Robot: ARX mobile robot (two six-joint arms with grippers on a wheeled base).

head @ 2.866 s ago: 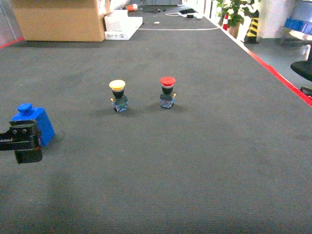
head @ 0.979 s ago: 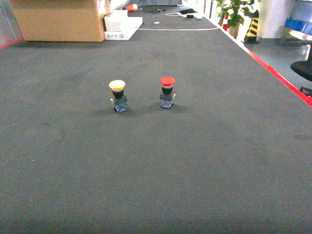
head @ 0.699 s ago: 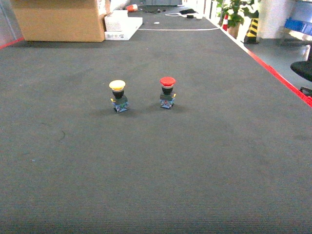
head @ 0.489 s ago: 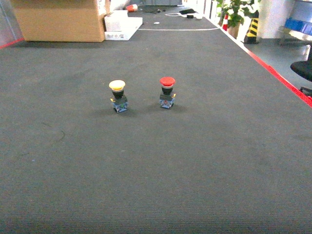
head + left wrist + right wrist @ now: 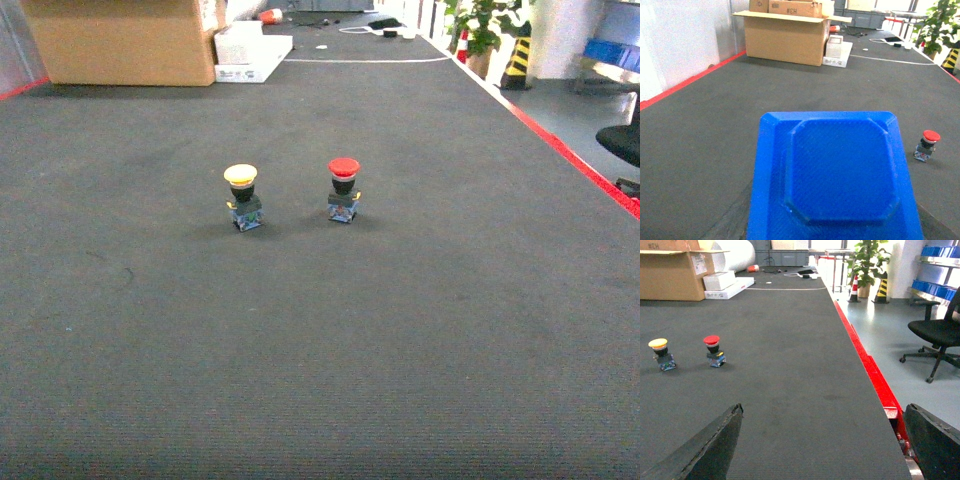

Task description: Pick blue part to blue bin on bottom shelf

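The blue part [image 5: 840, 175] fills the left wrist view, apparently carried — the grip itself is hidden. Rigid, smooth plastic, probably light; flat sides suit clamping. Right gripper [image 5: 825, 440] gapes empty.

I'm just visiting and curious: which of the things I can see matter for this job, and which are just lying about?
Part of the job:
- blue part, filling the left wrist view, apparently held by the left pincer

Just lying about:
- yellow button
- red button
- cardboard box
- white box
- office chair
- potted plant

Even indoor light, soft shadows
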